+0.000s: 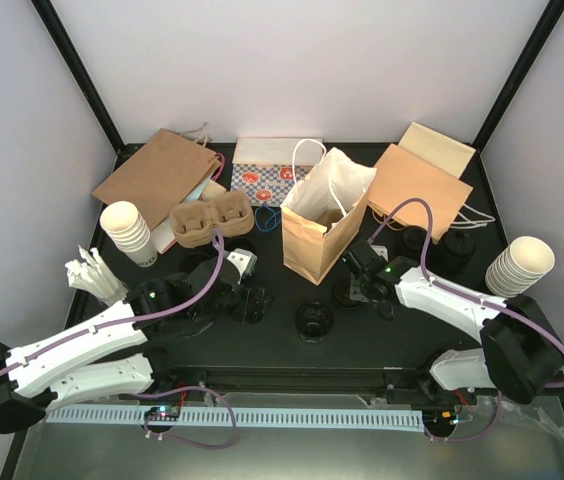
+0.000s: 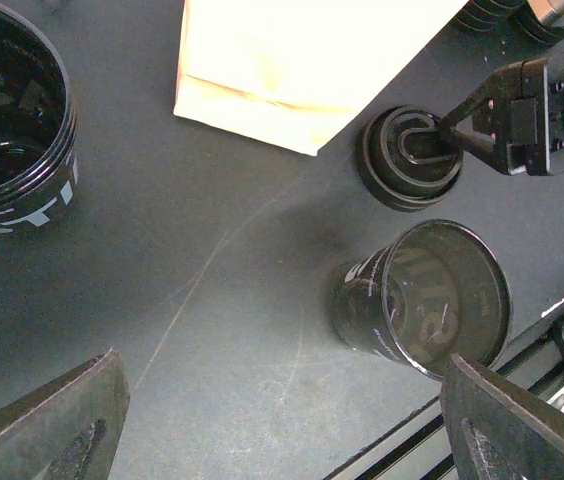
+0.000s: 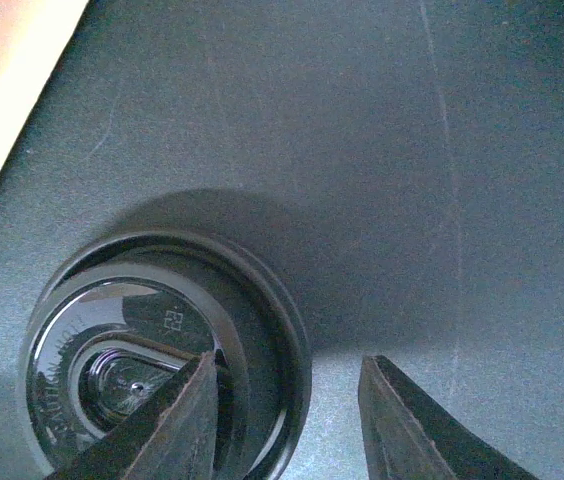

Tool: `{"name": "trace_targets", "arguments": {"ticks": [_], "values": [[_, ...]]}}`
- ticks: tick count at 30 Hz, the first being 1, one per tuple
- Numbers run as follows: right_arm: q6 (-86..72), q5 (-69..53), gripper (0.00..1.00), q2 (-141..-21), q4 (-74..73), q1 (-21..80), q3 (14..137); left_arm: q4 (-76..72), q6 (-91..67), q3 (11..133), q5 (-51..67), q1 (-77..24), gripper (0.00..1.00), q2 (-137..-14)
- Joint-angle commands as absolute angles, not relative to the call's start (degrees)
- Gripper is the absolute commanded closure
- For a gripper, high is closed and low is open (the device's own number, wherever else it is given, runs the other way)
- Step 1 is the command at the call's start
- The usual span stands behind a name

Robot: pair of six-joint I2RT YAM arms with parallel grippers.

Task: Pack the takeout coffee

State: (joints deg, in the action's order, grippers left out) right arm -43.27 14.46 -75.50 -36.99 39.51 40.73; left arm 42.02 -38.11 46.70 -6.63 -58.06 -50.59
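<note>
Two cup stacks (image 1: 127, 232) (image 1: 520, 265) | left claw (image 2: 282, 365) spread | right claw (image 3: 287, 358) half-spread astride coffee lid's edge

The coffee lid (image 3: 162, 340) under my right gripper (image 3: 287, 365) was glossy, smooth black plastic, while my fingers (image 3: 417, 430) looked dull, dark and grainy. The table (image 3: 412, 150) was matt black and finely scratched. The paper bag (image 1: 322, 225) was matt brown kraft, creased; the cup carrier (image 1: 210, 220) was rough brown pulp.

The right hand (image 3: 287, 405) partly hides the coffee lid (image 3: 112, 325), cropped below.
</note>
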Motion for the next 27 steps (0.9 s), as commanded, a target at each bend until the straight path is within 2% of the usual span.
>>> {"name": "trace_targets", "arguments": {"ticks": [1, 8, 19, 27], "values": [[-44.7, 15.6, 0.61, -76.8, -36.5, 39.7, 41.7, 41.9, -37.5, 47.9, -7.6, -57.6, 0.12, -49.7], [-45.1, 15.0, 0.75, -78.5, -36.4, 39.7, 42.9, 42.2, -37.6, 47.6, -7.8, -57.6, 0.12, -49.4], [-46.7, 12.4, 0.86, -77.1, -36.4, 39.7, 42.0, 42.3, -37.8, 47.3, -7.8, -57.6, 0.12, -49.2], [-47.5, 10.7, 0.87, -77.1, -35.5, 39.7, 41.3, 42.7, -38.0, 47.4, -7.9, -57.5, 0.12, -48.8]]}}
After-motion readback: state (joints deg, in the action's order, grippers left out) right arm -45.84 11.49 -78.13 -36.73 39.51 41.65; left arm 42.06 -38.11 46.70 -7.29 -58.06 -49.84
